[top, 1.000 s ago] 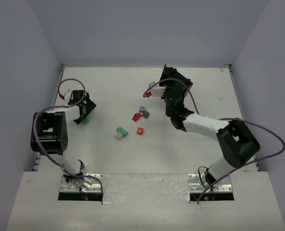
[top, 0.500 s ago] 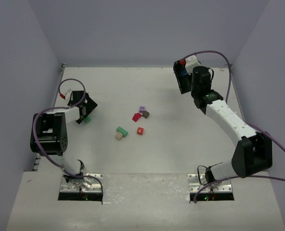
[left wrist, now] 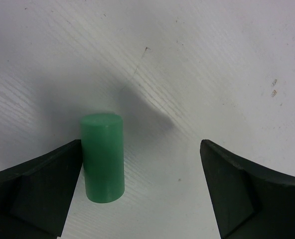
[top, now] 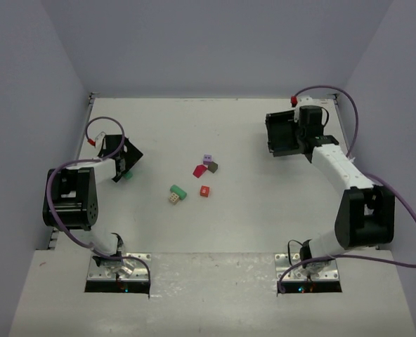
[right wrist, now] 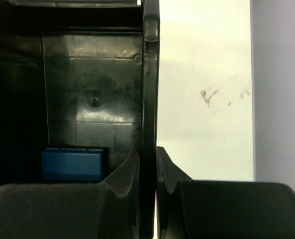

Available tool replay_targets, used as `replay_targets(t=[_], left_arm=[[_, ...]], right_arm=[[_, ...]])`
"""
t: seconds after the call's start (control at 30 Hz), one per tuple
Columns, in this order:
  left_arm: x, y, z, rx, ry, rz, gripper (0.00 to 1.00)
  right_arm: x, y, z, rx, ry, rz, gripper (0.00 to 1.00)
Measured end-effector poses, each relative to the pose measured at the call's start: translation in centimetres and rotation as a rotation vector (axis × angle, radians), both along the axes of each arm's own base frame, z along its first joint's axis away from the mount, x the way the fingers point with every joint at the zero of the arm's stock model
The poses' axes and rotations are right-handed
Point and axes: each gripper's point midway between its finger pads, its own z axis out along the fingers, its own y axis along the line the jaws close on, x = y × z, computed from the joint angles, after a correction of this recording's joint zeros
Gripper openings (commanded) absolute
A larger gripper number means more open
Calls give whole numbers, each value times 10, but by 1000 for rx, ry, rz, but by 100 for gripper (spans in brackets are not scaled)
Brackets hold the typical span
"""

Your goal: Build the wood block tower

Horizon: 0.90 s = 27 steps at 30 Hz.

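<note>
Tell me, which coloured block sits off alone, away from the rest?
The green cylinder, sitting between the open jaws of the left end effector. The other blocks are grouped together in the middle of the table.

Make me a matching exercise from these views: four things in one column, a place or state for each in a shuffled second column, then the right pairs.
Things
1. green cylinder
2. blue block
3. black bin
4. purple block

Places or states
A. lying inside the bin
B. wall pinched by the shut right gripper
C. on the table, far from both grippers
D. lying on its side between the fingers of the open left gripper

Pairs: 1-D, 2-A, 3-B, 4-C
</note>
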Motion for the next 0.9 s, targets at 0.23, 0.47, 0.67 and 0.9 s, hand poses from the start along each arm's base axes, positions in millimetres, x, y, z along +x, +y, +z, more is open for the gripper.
replay_targets(t=[0.23,0.47,0.67,0.9], left_arm=[[0,0,0,0,-3,-1,100],[-2,-1,0,0,-4,-1,100],[-6,-1,0,-1,-1,-2,100],[-7,-2,1,-5,-1,-6,100]], right_arm=[[9,60,30,-455,-46,395,0],[11,107,29,-1086,-78,666,0],[31,130,46,-1587,-97,630,1],[5,173,45,-1762,-127,651,0]])
